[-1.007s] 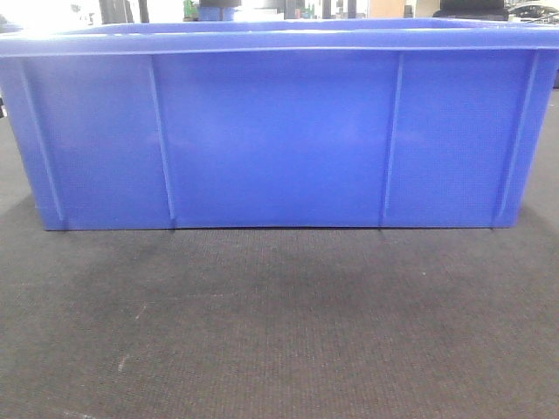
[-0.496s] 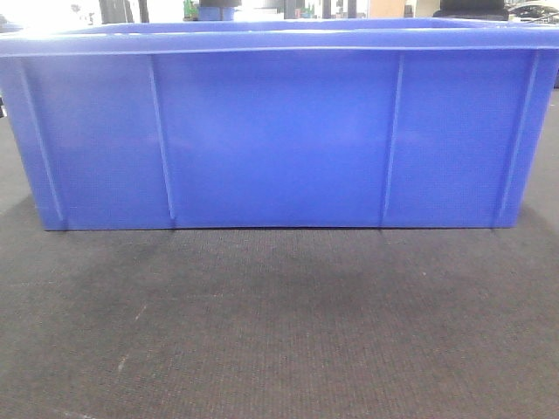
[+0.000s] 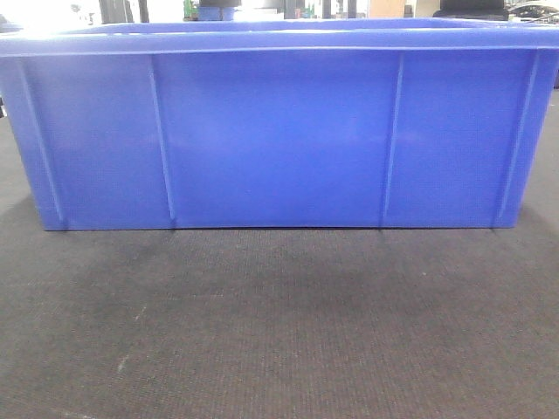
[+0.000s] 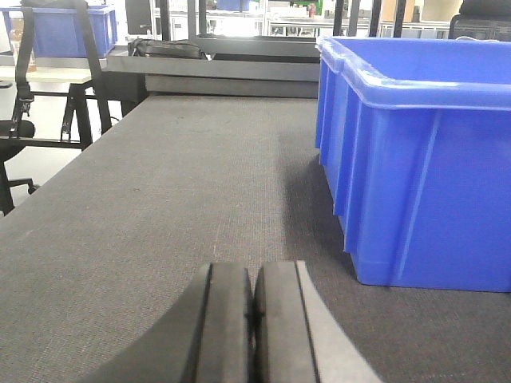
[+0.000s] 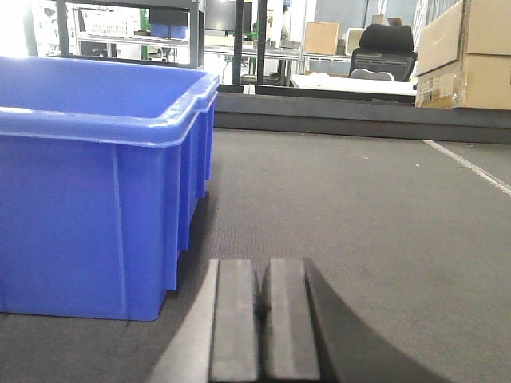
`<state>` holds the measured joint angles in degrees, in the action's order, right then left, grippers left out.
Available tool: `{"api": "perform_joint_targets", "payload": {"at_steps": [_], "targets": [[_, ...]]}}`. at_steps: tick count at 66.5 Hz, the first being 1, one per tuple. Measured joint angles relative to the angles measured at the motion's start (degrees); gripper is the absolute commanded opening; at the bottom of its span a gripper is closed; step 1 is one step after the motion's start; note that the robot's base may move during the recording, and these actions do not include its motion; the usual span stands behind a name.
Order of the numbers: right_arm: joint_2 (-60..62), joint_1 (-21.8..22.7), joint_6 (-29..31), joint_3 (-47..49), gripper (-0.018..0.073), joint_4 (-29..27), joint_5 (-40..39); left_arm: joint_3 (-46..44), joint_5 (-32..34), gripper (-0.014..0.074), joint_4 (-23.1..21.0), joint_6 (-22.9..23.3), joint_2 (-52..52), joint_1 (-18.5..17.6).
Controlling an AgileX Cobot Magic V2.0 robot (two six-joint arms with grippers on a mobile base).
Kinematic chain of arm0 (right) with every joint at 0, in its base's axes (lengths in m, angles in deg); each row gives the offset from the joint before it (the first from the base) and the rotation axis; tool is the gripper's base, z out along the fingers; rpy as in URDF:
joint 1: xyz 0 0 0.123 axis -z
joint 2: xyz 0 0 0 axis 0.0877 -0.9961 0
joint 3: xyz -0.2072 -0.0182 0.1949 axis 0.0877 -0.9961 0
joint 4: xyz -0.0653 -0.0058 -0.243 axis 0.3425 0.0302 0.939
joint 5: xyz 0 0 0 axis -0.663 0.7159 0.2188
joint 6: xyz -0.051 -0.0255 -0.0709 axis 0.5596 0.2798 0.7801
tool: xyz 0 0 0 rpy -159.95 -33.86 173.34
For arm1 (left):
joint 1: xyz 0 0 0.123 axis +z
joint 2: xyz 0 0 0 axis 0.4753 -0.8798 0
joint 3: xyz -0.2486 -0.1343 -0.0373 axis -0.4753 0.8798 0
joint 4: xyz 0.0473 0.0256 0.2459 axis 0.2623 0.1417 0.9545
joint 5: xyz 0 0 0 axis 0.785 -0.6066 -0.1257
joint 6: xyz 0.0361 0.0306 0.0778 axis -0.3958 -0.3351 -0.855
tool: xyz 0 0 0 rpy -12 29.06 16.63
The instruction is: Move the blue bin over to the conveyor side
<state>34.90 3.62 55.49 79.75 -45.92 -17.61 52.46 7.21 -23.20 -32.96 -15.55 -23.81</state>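
The blue bin (image 3: 279,131) stands upright on the dark woven conveyor belt (image 3: 279,323), its long ribbed wall filling the front view. In the left wrist view the bin (image 4: 423,159) is to the right of my left gripper (image 4: 255,275), which is shut and empty, low over the belt (image 4: 176,183), apart from the bin. In the right wrist view the bin (image 5: 96,175) is to the left of my right gripper (image 5: 263,271), shut and empty, low over the belt (image 5: 351,207), apart from the bin.
A steel rail (image 4: 215,72) bounds the belt's far end in the left wrist view. Another blue crate (image 4: 60,30) sits far left on a bench. Cardboard boxes (image 5: 467,56) and an office chair (image 5: 383,52) stand beyond the belt's far edge at the right.
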Motion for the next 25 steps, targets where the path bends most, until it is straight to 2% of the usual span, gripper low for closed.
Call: {"api": "perform_joint_targets", "payload": {"at_steps": [25], "targets": [[0.0,0.0,0.0,0.0,-0.0075,0.0,0.0,0.0,0.0,-0.0007,0.0,0.0,0.0,0.0]]}}
